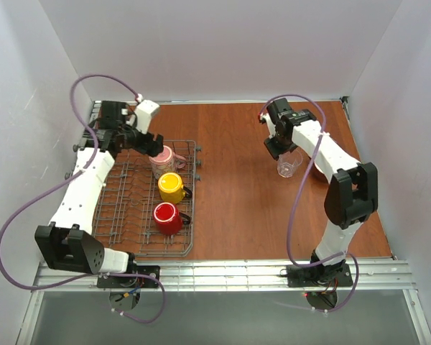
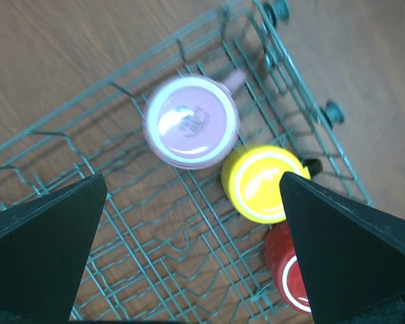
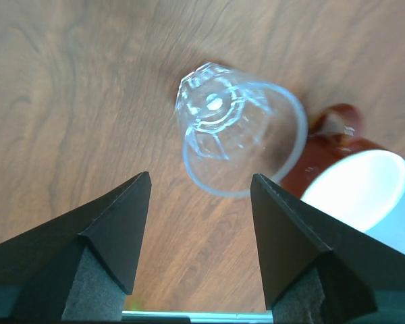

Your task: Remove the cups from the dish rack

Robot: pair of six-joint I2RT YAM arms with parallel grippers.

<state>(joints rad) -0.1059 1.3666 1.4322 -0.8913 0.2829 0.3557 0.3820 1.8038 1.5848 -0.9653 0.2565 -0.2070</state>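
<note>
Overhead, left gripper [image 2: 192, 178] gapes wide above the pink mug [image 1: 161, 158]; yellow mug [image 1: 171, 187] and red mug [image 1: 165, 217] sit at its 6 o'clock in the rack [image 1: 122, 215]. Right gripper [image 3: 200, 178], part-open, holds nothing; glass [image 3: 239, 135] stands free, a brown mug [image 3: 351, 182] at its 3 o'clock half cut off.

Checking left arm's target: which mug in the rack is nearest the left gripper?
The pink mug, farthest back in the row; the yellow mug and red mug lie farther off.

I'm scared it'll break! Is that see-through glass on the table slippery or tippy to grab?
Probably slippery: the clear glass tumbler looks smooth and shiny. Thin glass, so likely breakable. Its base is narrower than its rim, so a push might tip it.
</note>
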